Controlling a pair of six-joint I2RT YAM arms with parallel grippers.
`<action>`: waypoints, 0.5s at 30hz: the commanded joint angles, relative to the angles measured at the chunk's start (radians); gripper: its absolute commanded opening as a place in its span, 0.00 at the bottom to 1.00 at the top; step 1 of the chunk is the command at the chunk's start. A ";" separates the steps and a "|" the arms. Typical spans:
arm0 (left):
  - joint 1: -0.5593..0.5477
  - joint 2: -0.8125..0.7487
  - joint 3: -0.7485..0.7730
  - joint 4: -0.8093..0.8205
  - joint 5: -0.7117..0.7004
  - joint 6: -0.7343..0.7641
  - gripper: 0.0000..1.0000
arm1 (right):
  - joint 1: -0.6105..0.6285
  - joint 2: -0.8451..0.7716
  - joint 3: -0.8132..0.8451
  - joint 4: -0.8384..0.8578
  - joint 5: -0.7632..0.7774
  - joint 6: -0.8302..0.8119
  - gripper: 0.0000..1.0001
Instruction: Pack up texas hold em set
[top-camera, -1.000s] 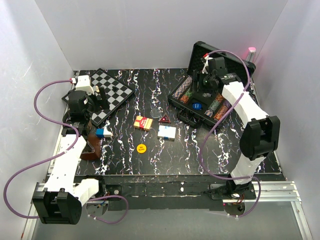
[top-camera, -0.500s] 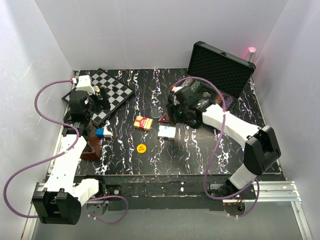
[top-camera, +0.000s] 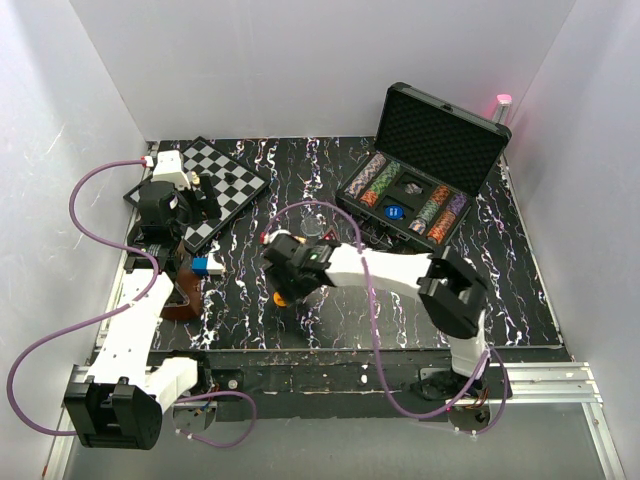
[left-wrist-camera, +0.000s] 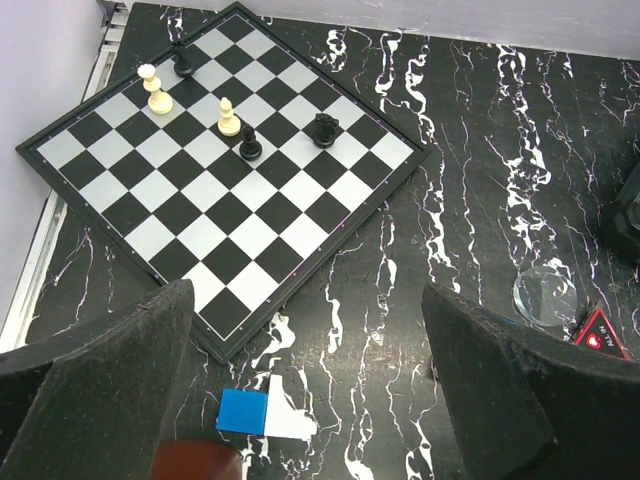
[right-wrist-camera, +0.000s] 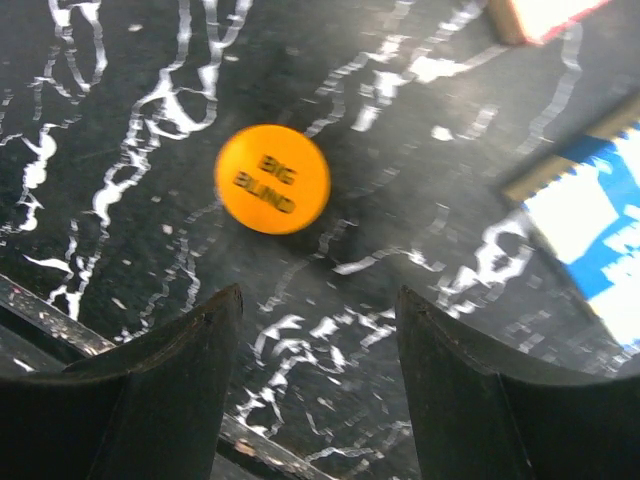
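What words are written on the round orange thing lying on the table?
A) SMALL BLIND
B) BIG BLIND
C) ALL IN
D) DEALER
B: in the right wrist view, the orange disc lying flat on the black marbled table has BIG BLIND printed on it in dark letters.

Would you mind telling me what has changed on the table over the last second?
The right gripper swung from the open briefcase leftward and nearer, and now hovers open over the yellow disc, holding nothing. The left gripper, open by the chessboard, and the briefcase stayed put.
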 joint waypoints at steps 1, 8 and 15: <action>-0.006 -0.029 -0.008 0.003 -0.001 -0.012 0.98 | 0.047 0.092 0.138 -0.062 0.051 0.028 0.69; -0.006 -0.040 -0.007 0.003 0.005 -0.018 0.98 | 0.071 0.176 0.221 -0.076 -0.003 0.002 0.71; -0.007 -0.046 -0.007 0.003 -0.001 -0.018 0.98 | 0.070 0.231 0.270 -0.074 0.006 -0.004 0.71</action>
